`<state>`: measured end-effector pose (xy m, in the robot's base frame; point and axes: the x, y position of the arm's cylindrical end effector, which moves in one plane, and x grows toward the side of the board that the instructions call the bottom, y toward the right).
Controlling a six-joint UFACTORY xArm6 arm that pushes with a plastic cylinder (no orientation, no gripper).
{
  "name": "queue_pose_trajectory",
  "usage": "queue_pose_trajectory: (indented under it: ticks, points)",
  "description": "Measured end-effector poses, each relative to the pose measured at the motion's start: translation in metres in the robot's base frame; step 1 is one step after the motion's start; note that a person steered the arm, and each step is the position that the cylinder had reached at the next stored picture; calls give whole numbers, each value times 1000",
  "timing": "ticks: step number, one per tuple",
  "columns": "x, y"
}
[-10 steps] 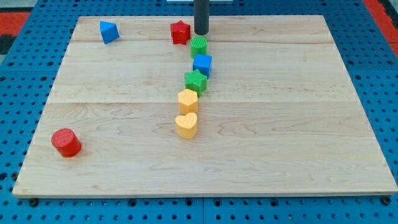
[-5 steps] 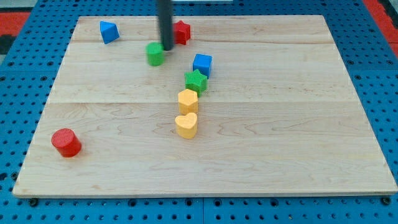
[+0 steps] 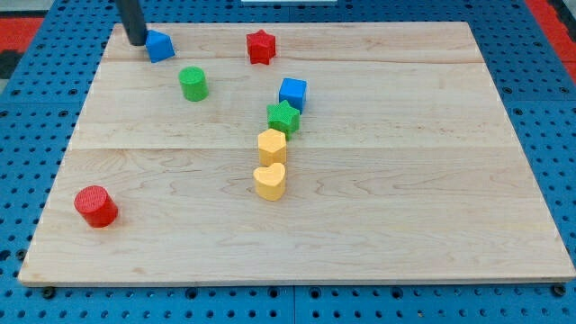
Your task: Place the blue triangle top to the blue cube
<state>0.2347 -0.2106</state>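
The table (image 3: 405, 180) was pale, smooth, matt wood with visible grain; the green cylinder (image 3: 193, 83) looked like ridged plastic.

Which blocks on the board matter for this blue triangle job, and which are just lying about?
In the job: blue triangle, blue cube, my tip just left of the triangle.
Lying about: red star, green cylinder, green star, yellow hexagon, yellow heart, red cylinder.

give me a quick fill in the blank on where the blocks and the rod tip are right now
My tip sits just to the view's ____ of the blue triangle.
The green star touches the blue cube from the view's ____.
The red cylinder lies near the board's bottom-____ corner.
The yellow heart is the ____ block of the middle column.

Missing words: left; bottom; left; lowest
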Motion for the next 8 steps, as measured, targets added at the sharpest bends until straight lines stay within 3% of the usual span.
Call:
queue_pose_trajectory:
  ticks: [2, 3, 4, 7, 8]
  points:
    - [21, 97]
    - [30, 51]
    - [37, 44]
    - [65, 157]
    - [65, 169]
